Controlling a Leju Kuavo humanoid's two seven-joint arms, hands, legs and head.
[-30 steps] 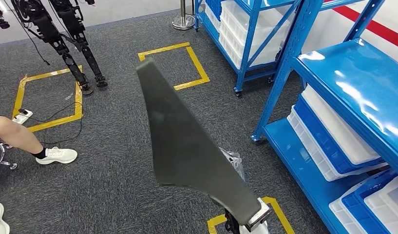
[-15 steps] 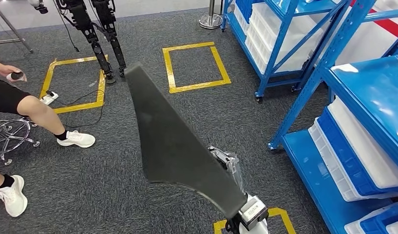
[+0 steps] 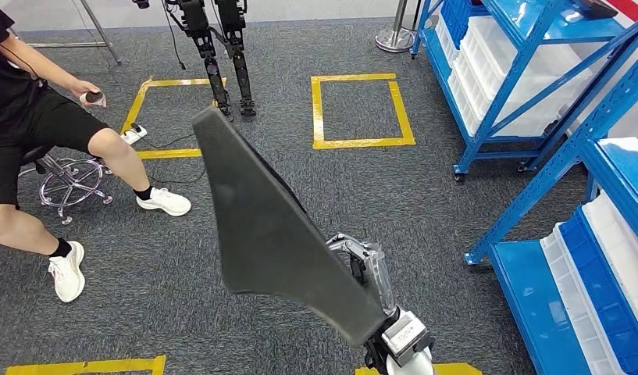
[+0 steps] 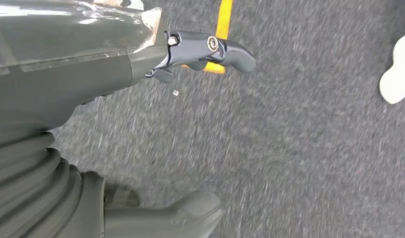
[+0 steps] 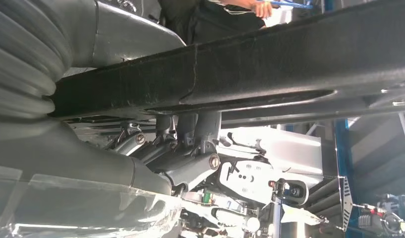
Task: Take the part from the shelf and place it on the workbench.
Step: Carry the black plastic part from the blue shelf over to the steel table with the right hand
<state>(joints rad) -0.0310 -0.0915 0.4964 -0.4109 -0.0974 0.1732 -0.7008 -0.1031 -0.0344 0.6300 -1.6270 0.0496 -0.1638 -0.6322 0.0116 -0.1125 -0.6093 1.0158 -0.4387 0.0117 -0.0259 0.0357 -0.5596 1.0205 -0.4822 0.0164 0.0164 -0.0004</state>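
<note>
**A:** Entry one, the task's thing?

**B:** Part (image 3: pixel 280 234): dark grey, flat, long and tapering, narrow end toward the carpet ahead, the other end down by the robot's right arm (image 3: pixel 378 273). Carried off the floor, tilted, well apart from the blue shelf (image 3: pixel 526 86). In the right wrist view it crosses as a dark bar (image 5: pixel 240 69).

**A:** Hands?

**B:** Right hand (image 5: pixel 185 148): its dark fingers (image 5: pixel 190 124) press up against one side of the part, the grey thumb side lying on the other; it grips the part. Left hand (image 4: pixel 200 52): fingers curled in, nothing in them, hanging over grey carpet.

**A:** Surroundings?

**B:** Grey carpet (image 3: pixel 425 195). Yellow tape square (image 3: pixel 361 109) ahead, a second tape outline (image 3: pixel 163 117) to its left. A person's leg (image 3: pixel 112 156) and white shoe (image 3: pixel 165 201) beside a wheeled stool base (image 3: pixel 69 181); the person's hand holds a small dark object (image 3: pixel 93 98). Black legs of another robot (image 3: pixel 222 55) stand at the second outline. White bins (image 3: pixel 503 70) on the blue shelf; a nearer blue rack (image 3: pixel 604 258) with trays at right.

**A:** Obstructions?

**B:** The part hides the carpet directly ahead in the head view.

**A:** Differences between views?

**B:** The head view gives the part's outline; the right wrist view gives the grip; the left wrist view gives a strip of yellow tape (image 4: pixel 221 25) and a shoe's edge (image 4: pixel 397 69).
</note>
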